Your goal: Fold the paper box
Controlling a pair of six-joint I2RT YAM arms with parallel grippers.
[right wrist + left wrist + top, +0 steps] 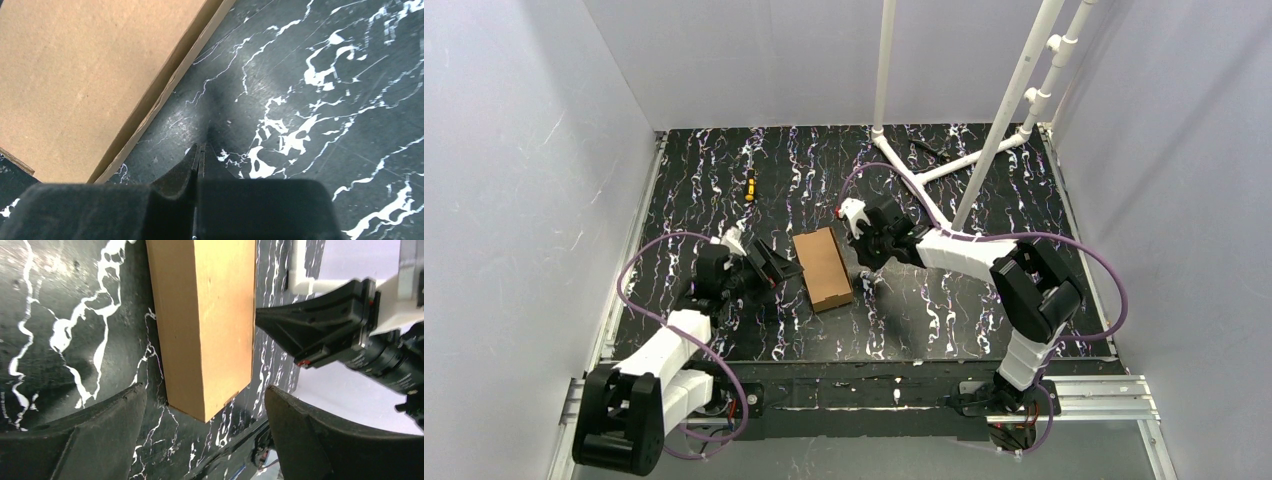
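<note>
From above, the paper box (823,268) lies closed and flat on the dark marbled desk (704,180), just left of the frame's centre, with one hand on each side. The left hand (776,268) sits just left of it with its fingers spread. The right hand (865,262) is close on the right, clenched on nothing. In the left wrist view the paper box (202,325) runs down from the top edge. The two spread fingers (100,430) stand in the lower corners, apart from the cardboard, so this hand is released and holds nothing. The right hand's pinched tip (260,317) points at the box's long right edge, likely to steady or press that side; contact I cannot tell. In the right wrist view the box (85,85) fills the upper left. The fingers (200,150) meet at bottom centre over bare desk (325,125), just beside its edge. The folding looks about finished.
</note>
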